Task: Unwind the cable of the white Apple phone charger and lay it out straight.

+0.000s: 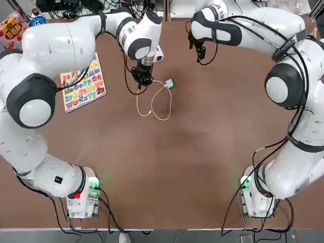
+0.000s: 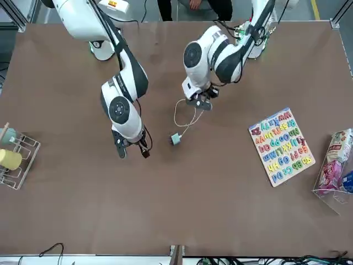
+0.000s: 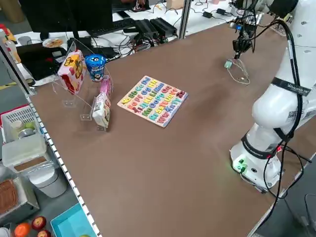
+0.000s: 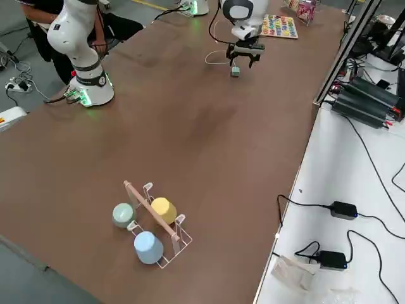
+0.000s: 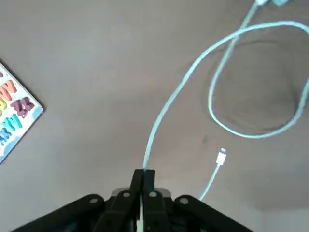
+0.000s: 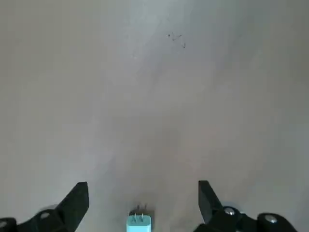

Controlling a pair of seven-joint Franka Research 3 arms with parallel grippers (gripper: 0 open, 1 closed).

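Evidently to draw the loop out, the left gripper [image 5: 143, 180] pinches the cable [image 5: 183, 84] between closed fingers, while the right gripper [image 6: 143, 195] hangs open above the charger [image 6: 140, 222]

In the left wrist view the white Apple phone charger [image 5: 273, 2] is cut by the picture's edge, only a sliver showing, and the cable [image 5: 193, 77] vanishes between the left gripper [image 5: 143, 181] fingers. The right wrist view crops the charger at the frame edge. In the left side view its connector is too small to tell
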